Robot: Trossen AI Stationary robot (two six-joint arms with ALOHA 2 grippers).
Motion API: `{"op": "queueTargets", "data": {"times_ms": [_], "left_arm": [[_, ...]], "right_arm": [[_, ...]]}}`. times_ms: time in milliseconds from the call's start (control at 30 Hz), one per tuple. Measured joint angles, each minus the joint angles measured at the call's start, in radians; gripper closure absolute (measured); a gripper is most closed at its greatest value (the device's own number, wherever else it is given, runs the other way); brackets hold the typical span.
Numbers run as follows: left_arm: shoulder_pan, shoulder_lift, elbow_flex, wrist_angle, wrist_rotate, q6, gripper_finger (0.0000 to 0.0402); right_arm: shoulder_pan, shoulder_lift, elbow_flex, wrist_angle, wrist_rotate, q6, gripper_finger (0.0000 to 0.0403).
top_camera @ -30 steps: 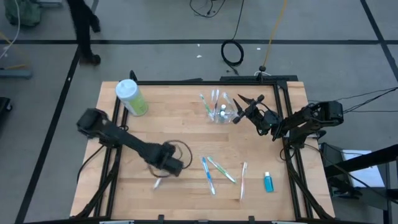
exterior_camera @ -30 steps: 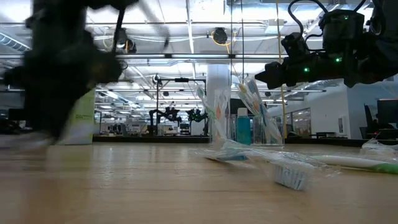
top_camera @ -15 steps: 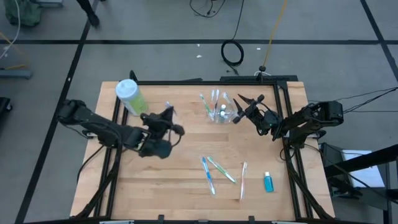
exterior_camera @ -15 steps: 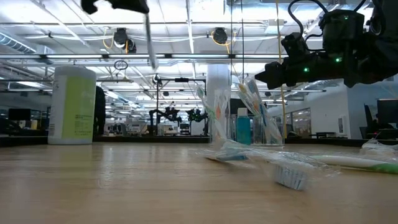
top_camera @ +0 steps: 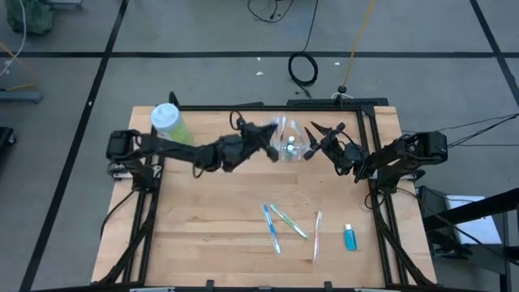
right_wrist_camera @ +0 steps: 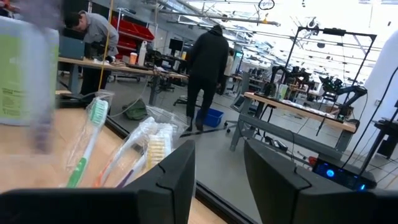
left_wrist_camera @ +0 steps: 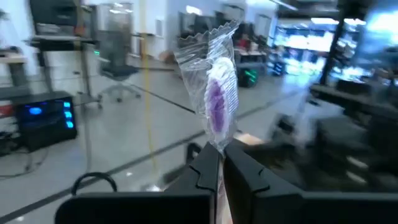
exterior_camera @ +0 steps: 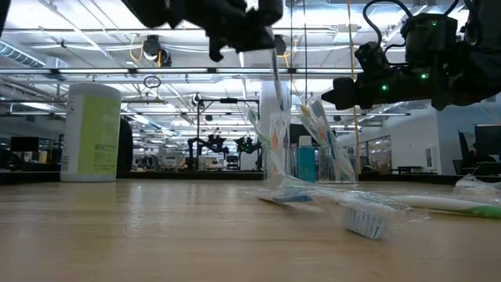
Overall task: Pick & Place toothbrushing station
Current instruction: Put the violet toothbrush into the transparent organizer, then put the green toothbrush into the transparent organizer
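A small clear cup [top_camera: 289, 146] holding several wrapped toothbrushes and a teal tube [exterior_camera: 306, 163] stands at the table's far middle. My left gripper [top_camera: 268, 146] is just left of the cup and above the table, shut on a wrapped toothbrush with purple bristles [left_wrist_camera: 216, 106]. My right gripper [top_camera: 315, 139] is open and empty, just right of the cup; its wrist view [right_wrist_camera: 217, 171] shows the cup's brushes [right_wrist_camera: 146, 146]. Three toothbrushes [top_camera: 280, 225] and a teal tube [top_camera: 349, 238] lie flat on the near right of the table. My left gripper pinches the wrapped toothbrush between its two fingers, on the wrapper just below the bristle head [left_wrist_camera: 219, 144]. The head end sticks out past the fingertips. The brush [exterior_camera: 275, 72] is lifted clear of the table, slanting down beside the cup's brushes.
A tall green bottle with a white cap [top_camera: 171, 127] stands at the far left corner. The table's black frame rail [top_camera: 268, 106] runs along the far edge. People show in the room beyond the table in the right wrist view [right_wrist_camera: 208, 68].
My left gripper has taken a wrapped toothbrush up off the near-left part of the table, lifted it clear, and swung toward the far edge and right, up to the cup.
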Motion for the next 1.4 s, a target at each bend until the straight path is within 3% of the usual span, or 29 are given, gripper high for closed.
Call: {"op": "queueTargets", "data": {"times_ms": [200, 633, 867, 1033, 1233, 1400], "left_arm": [[0.08, 0.108, 0.0, 0.014, 0.039, -0.07, 0.0398], [0.097, 0.26, 0.0, -0.001, 0.041, -0.168, 0.0383], [0.109, 0.253, 0.001, -0.081, 0.04, -0.165, 0.0331], [0.098, 0.203, 0.001, -0.103, 0.04, -0.071, 0.027], [0.063, 0.038, 0.001, -0.254, 0.04, -0.008, 0.021], [0.023, -0.121, 0.002, -0.486, 0.039, 0.014, 0.0191]], "right_arm": [[0.0, 0.0, 0.0, 0.0, 0.0, -0.007, 0.0273], [-0.012, 0.0, 0.0, 0.0, 0.0, -0.028, 0.0273], [-0.012, 0.0, 0.0, -0.002, 0.0, -0.026, 0.0273], [-0.012, 0.0, 0.0, -0.01, 0.0, -0.025, 0.0273], [0.013, -0.001, 0.0, -0.019, 0.009, -0.076, 0.0273], [0.102, -0.081, 0.0, -0.018, 0.191, -0.276, 0.0273]]}}
